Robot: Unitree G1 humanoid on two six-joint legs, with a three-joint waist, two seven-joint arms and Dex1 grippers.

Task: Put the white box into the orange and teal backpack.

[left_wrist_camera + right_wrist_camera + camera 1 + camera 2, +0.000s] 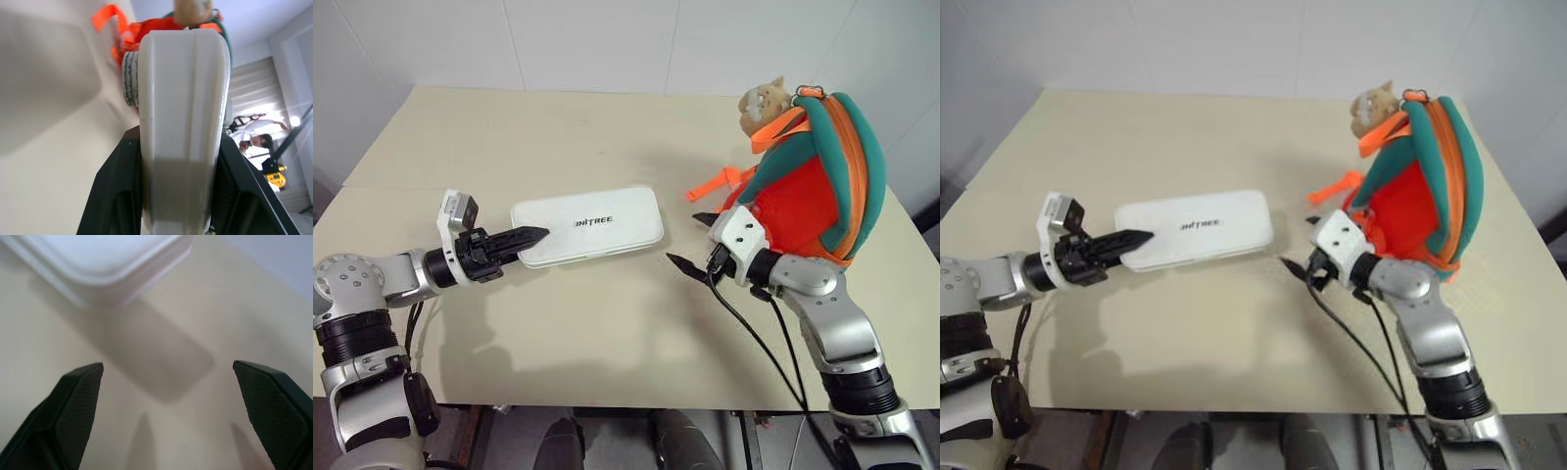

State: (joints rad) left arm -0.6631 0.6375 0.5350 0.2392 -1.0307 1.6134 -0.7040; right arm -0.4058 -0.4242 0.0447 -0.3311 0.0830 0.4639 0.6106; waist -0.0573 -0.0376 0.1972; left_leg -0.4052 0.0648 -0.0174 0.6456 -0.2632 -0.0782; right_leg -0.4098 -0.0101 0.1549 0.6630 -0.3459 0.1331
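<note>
The beige tabletop [607, 333] carries the work. At its right side stands the orange and teal backpack [818, 186], upright, with a tan plush head [764, 101] at its top and orange webbing [720, 183] trailing from it toward the middle.

The white box [592, 225] is near the centre of the tabletop, lettering upward. Its shadow falls apart from it in the right wrist view, so it appears raised off the surface. Its left short end sits between the fingers of the left gripper [530, 236], which are clenched on that end; the left wrist view shows the box edge-on, a black finger [115, 191] against each flat face.

The right gripper [698, 240] hovers between box and backpack, just beside the box's right end without touching it, its fingers [78, 396] spread wide and released.
</note>
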